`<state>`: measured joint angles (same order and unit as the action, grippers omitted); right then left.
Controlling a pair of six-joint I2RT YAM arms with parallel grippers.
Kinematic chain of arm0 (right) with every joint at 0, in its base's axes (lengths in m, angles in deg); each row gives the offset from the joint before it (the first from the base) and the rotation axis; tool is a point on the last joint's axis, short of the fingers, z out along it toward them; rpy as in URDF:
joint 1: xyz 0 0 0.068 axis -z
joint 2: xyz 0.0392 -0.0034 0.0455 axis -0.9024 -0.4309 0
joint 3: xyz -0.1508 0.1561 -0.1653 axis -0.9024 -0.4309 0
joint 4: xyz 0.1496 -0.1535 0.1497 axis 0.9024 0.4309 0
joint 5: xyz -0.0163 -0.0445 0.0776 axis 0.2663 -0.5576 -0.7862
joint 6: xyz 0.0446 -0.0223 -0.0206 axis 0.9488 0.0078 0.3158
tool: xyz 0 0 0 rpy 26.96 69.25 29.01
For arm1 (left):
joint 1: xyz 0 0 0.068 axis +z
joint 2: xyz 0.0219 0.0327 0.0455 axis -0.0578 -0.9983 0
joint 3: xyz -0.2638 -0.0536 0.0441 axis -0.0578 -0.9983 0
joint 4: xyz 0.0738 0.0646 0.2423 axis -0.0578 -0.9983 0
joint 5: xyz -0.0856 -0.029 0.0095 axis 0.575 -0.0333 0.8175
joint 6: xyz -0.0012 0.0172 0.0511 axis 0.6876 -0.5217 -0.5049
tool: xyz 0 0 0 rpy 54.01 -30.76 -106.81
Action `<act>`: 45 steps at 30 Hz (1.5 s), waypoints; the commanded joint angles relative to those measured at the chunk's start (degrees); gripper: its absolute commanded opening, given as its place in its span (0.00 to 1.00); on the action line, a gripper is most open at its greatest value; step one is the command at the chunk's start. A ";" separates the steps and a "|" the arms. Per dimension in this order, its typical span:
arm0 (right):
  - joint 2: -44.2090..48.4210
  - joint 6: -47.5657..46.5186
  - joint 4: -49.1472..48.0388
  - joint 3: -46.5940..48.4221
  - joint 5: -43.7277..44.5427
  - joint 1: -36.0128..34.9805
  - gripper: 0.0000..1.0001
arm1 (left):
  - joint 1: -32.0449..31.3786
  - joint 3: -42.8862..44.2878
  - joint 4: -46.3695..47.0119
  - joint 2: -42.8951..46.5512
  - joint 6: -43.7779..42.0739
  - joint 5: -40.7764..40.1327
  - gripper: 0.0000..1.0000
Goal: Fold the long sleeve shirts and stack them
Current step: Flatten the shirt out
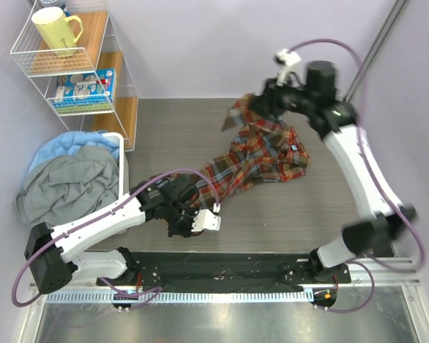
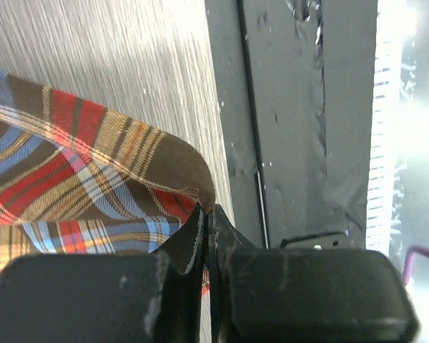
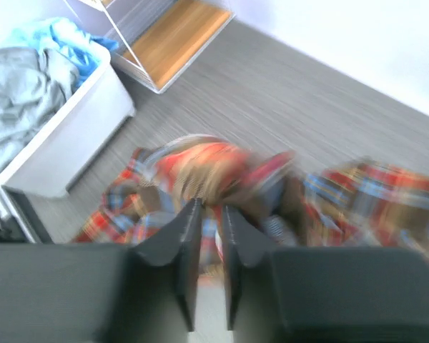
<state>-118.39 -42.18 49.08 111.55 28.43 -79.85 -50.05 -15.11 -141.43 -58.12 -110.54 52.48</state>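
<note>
The long sleeve shirt (image 1: pixel 272 153) — a tartan flannel in red, dark green-brown and yellow — is spread in a rumpled diagonal over the grey worktop (image 1: pixel 179 136). One end reaches close to the white bin (image 1: pixel 116 139), and the bulk lies well away from it. The left pincer (image 2: pixel 205 214) is seen clamped together on a rounded edge of the cloth at the end nearer the bin. The right pincer (image 3: pixel 211 207) is found at the end farthest from the bin, its jaws close with a slim gap. That wrist view is smeared, so it cannot be told whether cloth is caught between them. The fabric is judged soft, light and limp: it is likely to sag, drag and bunch when pulled, and a single layer may slip from a shallow pinch. Hold is best taken at firm seams — collar, shoulder, cuff or hem — with the two grips set wide apart. Sleeves, collar and front cannot be picked out in the heap.
</note>
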 commanded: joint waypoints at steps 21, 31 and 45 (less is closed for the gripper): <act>-19.50 -31.47 1.60 -7.64 8.76 6.77 0.85 | 24.88 7.07 -2.42 -8.82 2.12 11.16 0.00; -26.71 -38.43 1.07 -6.93 15.27 4.57 0.82 | 28.40 8.74 -2.25 -11.20 2.03 12.40 0.00; -23.48 -40.02 3.61 -5.10 16.34 5.97 0.01 | 36.13 12.25 -2.51 -13.76 2.13 15.21 0.00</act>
<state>-147.98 -81.87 51.31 103.03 46.11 -74.84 -16.20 -6.01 -143.68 -73.02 -107.22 64.26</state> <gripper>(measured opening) 0.024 0.005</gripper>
